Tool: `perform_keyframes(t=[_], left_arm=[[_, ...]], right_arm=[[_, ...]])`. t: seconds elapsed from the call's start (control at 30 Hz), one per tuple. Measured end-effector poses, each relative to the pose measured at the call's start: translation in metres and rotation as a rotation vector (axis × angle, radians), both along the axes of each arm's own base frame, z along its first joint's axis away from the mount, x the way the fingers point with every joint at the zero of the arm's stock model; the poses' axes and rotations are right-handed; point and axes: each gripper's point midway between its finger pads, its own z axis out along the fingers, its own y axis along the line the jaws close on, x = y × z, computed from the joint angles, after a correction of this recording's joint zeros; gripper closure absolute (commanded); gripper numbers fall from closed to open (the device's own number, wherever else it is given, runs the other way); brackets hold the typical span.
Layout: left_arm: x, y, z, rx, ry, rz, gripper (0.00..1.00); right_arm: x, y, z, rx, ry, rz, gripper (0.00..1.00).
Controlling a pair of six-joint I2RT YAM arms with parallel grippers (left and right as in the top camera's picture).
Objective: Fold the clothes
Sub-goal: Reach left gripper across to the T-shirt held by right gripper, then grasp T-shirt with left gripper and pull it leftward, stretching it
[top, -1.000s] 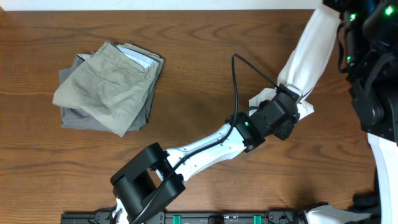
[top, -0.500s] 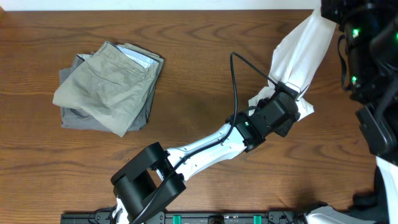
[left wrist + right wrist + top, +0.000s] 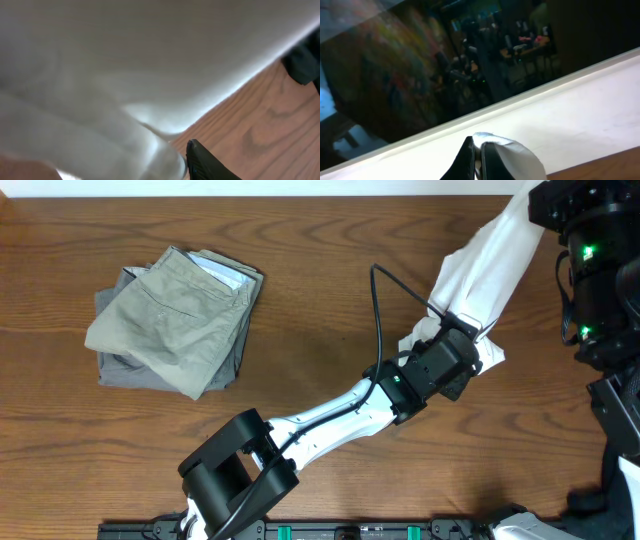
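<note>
White T-shirt [image 3: 482,268], well right of the khaki trousers [image 3: 165,320], hangs pinched in my right fingers [image 3: 471,157] while the left fingers [image 3: 202,162] have narrowed at its lower end, grip uncertain, so spreading likely comes next.

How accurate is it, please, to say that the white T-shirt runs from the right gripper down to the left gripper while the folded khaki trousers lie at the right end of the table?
The overhead view shows the folded khaki trousers at the left end of the table, not the right. The white T-shirt does run from the right gripper down to the left gripper.
</note>
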Motion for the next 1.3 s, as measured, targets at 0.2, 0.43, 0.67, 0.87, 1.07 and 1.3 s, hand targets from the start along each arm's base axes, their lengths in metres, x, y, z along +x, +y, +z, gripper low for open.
perform_keyframes(t=[0.2, 0.43, 0.67, 0.87, 1.07, 1.3], left_arm=[[-0.002, 0.007, -0.008, 0.041, 0.015, 0.005, 0.91], [-0.003, 0.026, -0.017, 0.130, 0.020, 0.043, 0.94], [-0.007, 0.062, 0.014, 0.224, -0.023, 0.076, 0.94], [-0.013, 0.113, 0.080, 0.269, -0.108, 0.067, 0.94], [-0.014, 0.193, 0.177, 0.187, -0.253, 0.148, 0.94], [-0.045, 0.286, 0.262, 0.154, -0.430, 0.248, 0.94]], right_arm=[[-0.001, -0.010, -0.001, -0.027, 0.006, -0.059, 0.98], [-0.003, -0.023, -0.006, -0.052, 0.032, -0.141, 0.97], [-0.004, -0.035, -0.012, -0.084, 0.062, -0.196, 0.99], [-0.004, -0.047, -0.032, -0.130, 0.149, -0.235, 0.99], [-0.004, -0.044, -0.046, -0.145, 0.207, -0.211, 0.98], [0.000, -0.022, -0.061, -0.134, 0.255, -0.032, 0.99]])
